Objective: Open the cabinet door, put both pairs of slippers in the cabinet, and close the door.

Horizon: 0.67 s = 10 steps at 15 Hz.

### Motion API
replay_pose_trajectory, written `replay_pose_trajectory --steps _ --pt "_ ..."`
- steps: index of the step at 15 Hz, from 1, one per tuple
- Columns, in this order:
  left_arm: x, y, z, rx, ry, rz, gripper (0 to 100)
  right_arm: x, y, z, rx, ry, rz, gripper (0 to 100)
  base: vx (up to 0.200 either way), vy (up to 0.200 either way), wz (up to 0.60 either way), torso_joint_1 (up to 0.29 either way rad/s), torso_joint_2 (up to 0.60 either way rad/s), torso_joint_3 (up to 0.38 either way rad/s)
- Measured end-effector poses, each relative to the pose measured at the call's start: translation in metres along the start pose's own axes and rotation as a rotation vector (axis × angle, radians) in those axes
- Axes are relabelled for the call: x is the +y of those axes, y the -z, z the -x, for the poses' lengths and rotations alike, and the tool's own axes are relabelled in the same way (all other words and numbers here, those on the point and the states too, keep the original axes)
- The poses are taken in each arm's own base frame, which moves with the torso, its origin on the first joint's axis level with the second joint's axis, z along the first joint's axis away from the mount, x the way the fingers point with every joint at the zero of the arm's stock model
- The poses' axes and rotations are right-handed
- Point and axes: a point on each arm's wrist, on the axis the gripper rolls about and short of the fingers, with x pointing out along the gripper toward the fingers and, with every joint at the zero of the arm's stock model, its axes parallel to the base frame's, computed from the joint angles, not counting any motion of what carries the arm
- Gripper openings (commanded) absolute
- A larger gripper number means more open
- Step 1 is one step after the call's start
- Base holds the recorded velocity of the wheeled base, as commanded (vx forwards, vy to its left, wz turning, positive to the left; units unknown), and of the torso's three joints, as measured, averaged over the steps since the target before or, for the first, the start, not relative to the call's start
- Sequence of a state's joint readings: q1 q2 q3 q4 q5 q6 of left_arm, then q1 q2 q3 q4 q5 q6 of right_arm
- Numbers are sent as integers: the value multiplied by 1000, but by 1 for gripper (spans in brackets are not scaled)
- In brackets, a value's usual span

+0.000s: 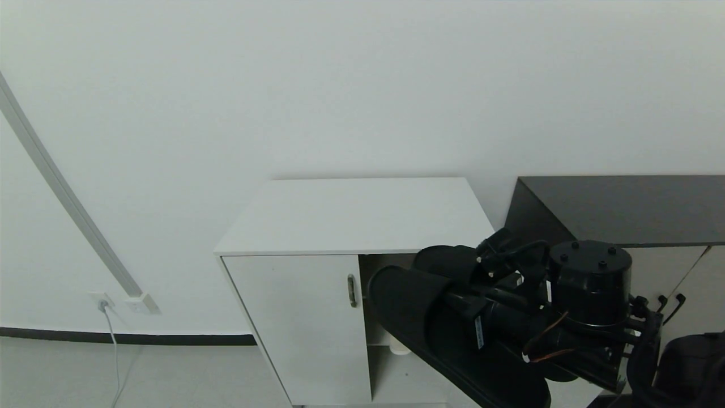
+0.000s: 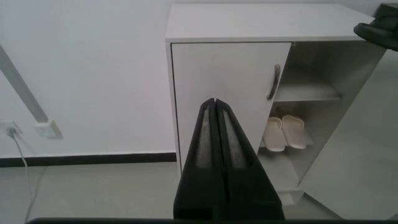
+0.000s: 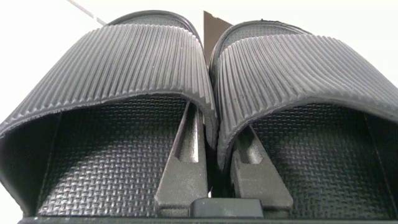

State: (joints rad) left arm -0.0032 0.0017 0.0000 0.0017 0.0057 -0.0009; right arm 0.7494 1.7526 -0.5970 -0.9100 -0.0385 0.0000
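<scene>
My right gripper (image 3: 217,171) is clamped on the pair of black slippers (image 3: 143,74), one finger inside each, pinching what looks like their touching inner walls. It holds them aloft just before the open right half of the white cabinet (image 1: 351,218). My left gripper (image 2: 214,109) hangs pressed shut on nothing, facing the closed left door (image 2: 224,71); a pale pair of slippers (image 2: 285,132) lies on a shelf inside.

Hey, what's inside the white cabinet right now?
In the open half of the cabinet, a pale pair of slippers sits below a shelf. The closed door hides the other half.
</scene>
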Motion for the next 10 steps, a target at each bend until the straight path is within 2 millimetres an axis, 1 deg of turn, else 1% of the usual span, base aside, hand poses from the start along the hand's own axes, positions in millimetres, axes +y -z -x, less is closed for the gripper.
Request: replay_pose_trajectory --steps 3,10 --pt "0 0 0 0 0 0 0 0 1 0 2 -1 0 0 0 0 0 -186 422 248" --pt "0 0 0 0 0 0 0 0 2 0 9 0 2 0 0 0 0 -219 546 317"
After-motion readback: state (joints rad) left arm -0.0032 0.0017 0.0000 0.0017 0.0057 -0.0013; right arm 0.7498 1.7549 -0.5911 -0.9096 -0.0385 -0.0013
